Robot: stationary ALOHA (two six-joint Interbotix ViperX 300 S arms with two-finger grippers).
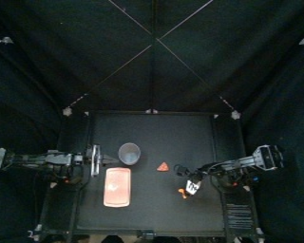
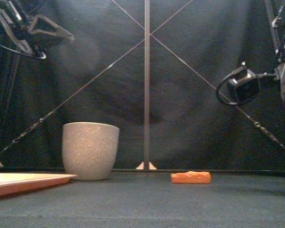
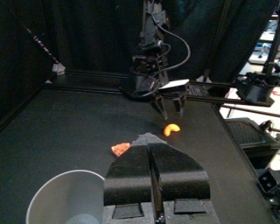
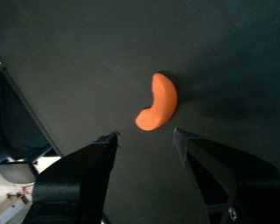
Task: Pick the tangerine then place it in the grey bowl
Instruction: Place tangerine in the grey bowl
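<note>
The tangerine is a small curved orange segment lying on the black table at the right. My right gripper hangs over it, open, with one jaw on each side and neither touching it. From the left wrist view the tangerine shows under the right gripper. The grey bowl is a tall speckled cup standing upright left of centre. My left gripper is shut on nothing and rests at the table's left, near the bowl.
A flat pink tray lies in front of the bowl, low at the left in the front view. A red-orange wedge toy sits between the bowl and the tangerine.
</note>
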